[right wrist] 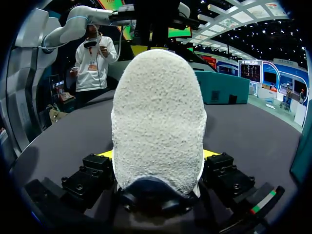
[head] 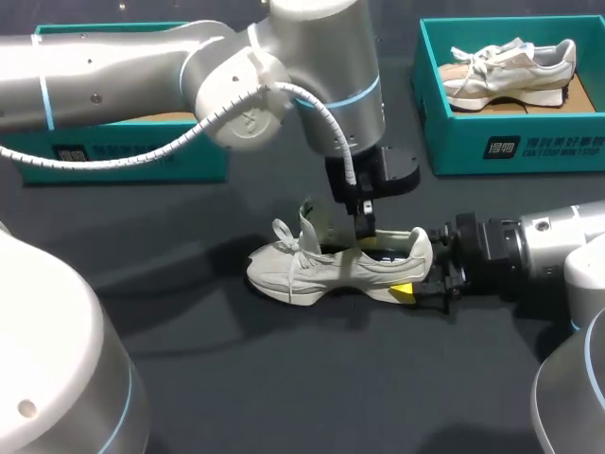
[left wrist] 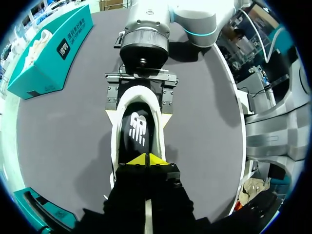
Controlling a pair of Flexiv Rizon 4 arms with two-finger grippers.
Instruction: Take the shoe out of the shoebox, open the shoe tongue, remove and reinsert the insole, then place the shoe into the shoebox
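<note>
A dark worktop (head: 284, 378) is recorded. At its far right corner a teal box (head: 510, 142) is observed, with a second pale shoe (head: 510, 71) lying inside it on brown lining.

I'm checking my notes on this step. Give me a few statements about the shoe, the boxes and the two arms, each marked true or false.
1. The off-white sneaker lies on the dark table, outside any box. True.
2. The right gripper has its fingers on the sneaker's toe. False: they clamp the heel from both sides.
3. The teal cardboard shoebox at the far right is empty. False: a second sneaker lies in it.
4. The left gripper is at the sneaker's opening, over the black insole. True.
</note>
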